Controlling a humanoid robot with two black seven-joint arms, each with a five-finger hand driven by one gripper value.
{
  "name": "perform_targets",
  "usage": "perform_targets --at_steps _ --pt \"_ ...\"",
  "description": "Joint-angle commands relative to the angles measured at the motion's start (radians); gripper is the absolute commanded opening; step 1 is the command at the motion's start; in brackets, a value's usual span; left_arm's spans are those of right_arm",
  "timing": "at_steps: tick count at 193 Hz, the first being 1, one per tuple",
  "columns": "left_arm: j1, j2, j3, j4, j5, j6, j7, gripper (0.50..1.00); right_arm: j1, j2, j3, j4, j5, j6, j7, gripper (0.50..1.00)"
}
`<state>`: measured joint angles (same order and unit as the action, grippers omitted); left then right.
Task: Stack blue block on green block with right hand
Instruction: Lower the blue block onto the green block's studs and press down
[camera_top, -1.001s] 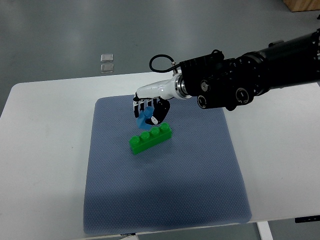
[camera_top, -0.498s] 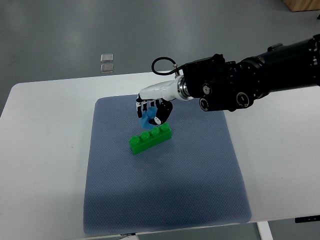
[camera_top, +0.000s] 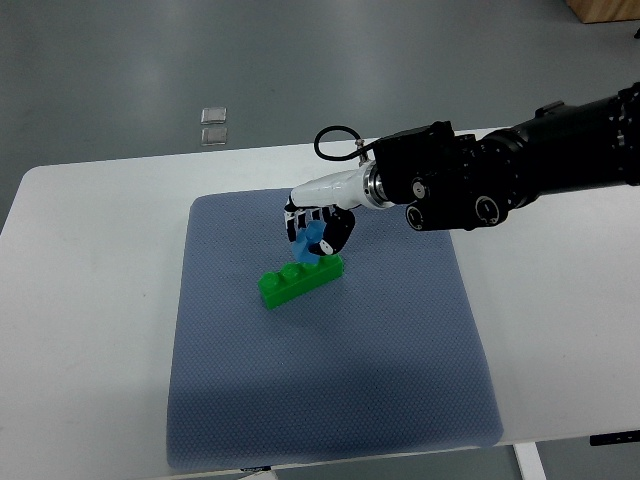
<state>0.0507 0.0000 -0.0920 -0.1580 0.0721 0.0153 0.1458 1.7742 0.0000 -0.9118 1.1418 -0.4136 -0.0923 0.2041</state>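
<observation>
Blue block (camera_top: 312, 243) sits pinched in the curled fingers (camera_top: 300, 222) of the right hand (camera_top: 318, 226), only part of its surface showing between them. It hangs directly over the right-hand end of the green block (camera_top: 300, 279), and whether the two touch cannot be told from this steep view.

The right arm (camera_top: 520, 170) reaches in from the picture's 3 o'clock edge, slanting slightly down toward 9 o'clock. Its bulky black forearm ends in a silver wrist ring, then a white back-of-hand shell, with a black cable loop standing up at about 12 o'clock from the wrist. The hand is bent downward at the wrist, black and white fingers closed around the small block with their tips aimed at the mat (camera_top: 330, 400).

So little of the blue block shows that its long axis cannot be judged. It is light blue, glossy plastic, and small next to the green one.

The green block lies flat on the grey-blue mat, its long axis running from about 8 o'clock to 2 o'clock. It is a bright green brick with a row of round studs on top, the studs at its 2 o'clock end hidden beneath the hand.

The mat covers the middle of a white table (camera_top: 80, 300).
</observation>
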Motion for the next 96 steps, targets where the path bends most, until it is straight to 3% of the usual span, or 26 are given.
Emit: perform_targets --at_steps 1,96 --pt "0.0 0.0 0.0 0.0 0.0 0.0 0.0 1.0 -0.005 0.0 -0.001 -0.005 -0.01 0.0 0.0 0.609" --pt "0.0 0.0 0.0 0.0 0.0 0.0 0.0 1.0 -0.019 0.0 -0.016 -0.014 -0.014 0.0 0.0 0.611"
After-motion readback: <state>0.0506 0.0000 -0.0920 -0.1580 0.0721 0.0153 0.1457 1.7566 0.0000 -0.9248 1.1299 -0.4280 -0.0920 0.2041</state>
